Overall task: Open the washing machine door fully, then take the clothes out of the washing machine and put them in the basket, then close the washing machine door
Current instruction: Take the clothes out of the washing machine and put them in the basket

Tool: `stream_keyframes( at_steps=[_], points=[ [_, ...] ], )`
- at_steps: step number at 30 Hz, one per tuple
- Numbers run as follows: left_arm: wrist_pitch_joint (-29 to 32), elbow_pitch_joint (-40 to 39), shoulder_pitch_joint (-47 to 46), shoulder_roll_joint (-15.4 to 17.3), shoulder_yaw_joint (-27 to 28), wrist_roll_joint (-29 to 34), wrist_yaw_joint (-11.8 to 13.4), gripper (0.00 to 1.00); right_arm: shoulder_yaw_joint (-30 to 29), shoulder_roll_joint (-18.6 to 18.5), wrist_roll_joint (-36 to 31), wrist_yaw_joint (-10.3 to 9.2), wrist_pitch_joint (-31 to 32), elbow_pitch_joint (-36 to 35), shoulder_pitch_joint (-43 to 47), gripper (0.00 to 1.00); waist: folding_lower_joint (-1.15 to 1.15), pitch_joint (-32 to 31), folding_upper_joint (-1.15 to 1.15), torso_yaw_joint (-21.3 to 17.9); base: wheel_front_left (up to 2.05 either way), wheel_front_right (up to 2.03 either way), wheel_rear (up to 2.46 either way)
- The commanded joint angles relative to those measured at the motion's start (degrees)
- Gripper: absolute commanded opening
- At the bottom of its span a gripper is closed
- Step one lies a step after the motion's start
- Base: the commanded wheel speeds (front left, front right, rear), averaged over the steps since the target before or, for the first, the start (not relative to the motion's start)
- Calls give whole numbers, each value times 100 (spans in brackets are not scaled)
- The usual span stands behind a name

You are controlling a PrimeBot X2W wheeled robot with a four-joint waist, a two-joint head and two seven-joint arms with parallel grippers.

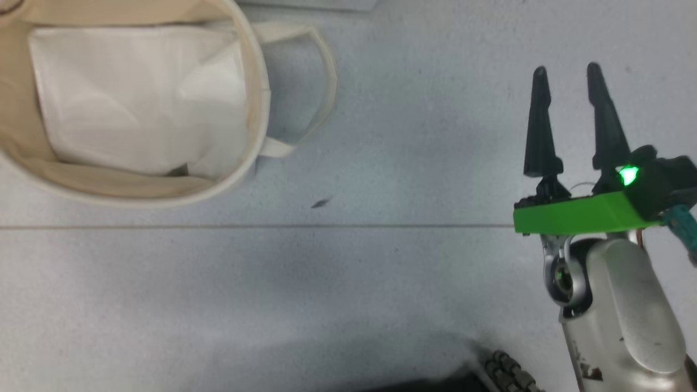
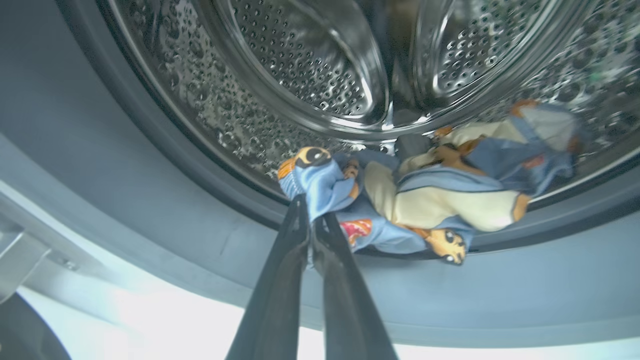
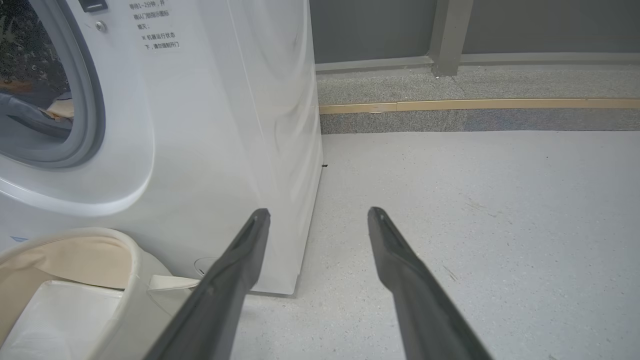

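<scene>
The left gripper (image 2: 311,212) is clenched on a fold of the light blue garment (image 2: 322,182), its two long dark fingers pressed together with the cloth pinched between the tips. That soft, crumpled piece carries orange cartoon prints and lies touching the cream garment (image 2: 440,205), which has blue and orange patches. Both are heaped at the front lip of the perforated steel drum (image 2: 300,65), just inside the smooth grey gasket (image 2: 125,165).

The step in hand looks like the unloading. The next move calls for drawing the pinched cloth out over the gasket without snagging, then carrying it to the basket (image 1: 256,81).

That basket is a round cream canvas tub with loop handles. It stands on the speckled grey floor (image 1: 381,272) just beside the white boxy washing machine (image 3: 225,125) and has a flat white folded pad (image 1: 136,98) inside. The right gripper (image 1: 566,69) hangs released over the bare floor, fingers spread, well apart from the basket.
</scene>
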Motion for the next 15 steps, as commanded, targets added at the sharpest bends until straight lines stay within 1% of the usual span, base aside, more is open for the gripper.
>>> stream_keyframes(
  at_steps=[1,2,3,5,6,9,12,15],
  points=[
    [-80,-168,-131,248,60,15,-7,0,114,72,30,3,-70,-127,263,100,0,-269,0,32,0,0,0],
    [-144,-196,-24,257,125,-72,-117,0,136,68,47,3,-70,-81,280,100,0,-379,0,36,0,0,0],
    [-184,-220,117,218,282,-273,-303,0,153,62,66,3,-70,-34,297,100,0,-500,0,40,0,0,0],
    [-239,-287,414,181,418,-479,-650,0,170,38,104,3,-70,61,345,100,0,-747,0,59,0,0,0],
    [-267,-345,724,182,541,-640,-869,0,191,15,143,3,-70,159,396,100,0,-1009,0,69,0,0,0],
    [-283,-608,1218,215,683,-773,-1043,0,204,-12,209,3,-70,293,502,100,0,-1413,0,79,0,0,0],
    [-286,-1075,1843,243,836,-836,-1116,0,198,-45,277,3,-70,414,649,100,0,-1805,0,105,0,0,0],
    [-287,-1591,2551,187,990,-952,-1221,0,212,-80,347,3,-70,538,799,100,0,-2182,0,131,0,0,0]
  ],
)
